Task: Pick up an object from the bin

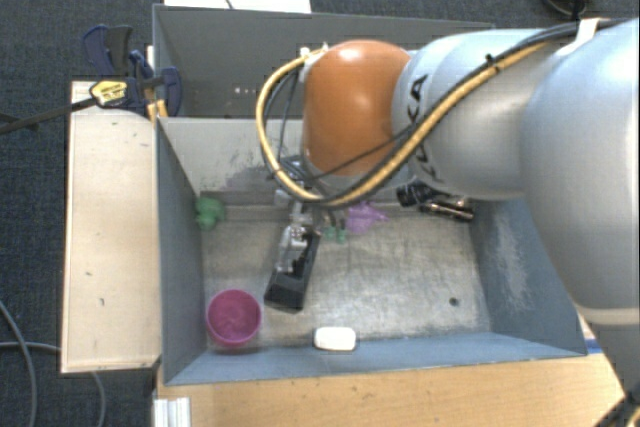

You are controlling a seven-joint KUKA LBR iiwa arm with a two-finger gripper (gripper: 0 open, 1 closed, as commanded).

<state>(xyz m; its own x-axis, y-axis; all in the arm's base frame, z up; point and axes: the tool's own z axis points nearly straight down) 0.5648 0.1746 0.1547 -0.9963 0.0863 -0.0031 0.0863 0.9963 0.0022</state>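
Note:
My gripper [296,243] hangs below the orange wrist cover, over the middle of the bin floor. A black oblong block [287,287] lies tilted directly under it, its upper end meeting the gripper; whether it is gripped I cannot tell. A small purple thing [366,217] and a green scrap [335,236] lie just right of the gripper, partly hidden by the arm. A white oblong piece [335,339] rests by the front wall.
A magenta cup [233,317] stands in the front left corner. A small green lump [207,211] sits at the back left. A dark tool with a brown handle [440,206] lies at the back right under the arm.

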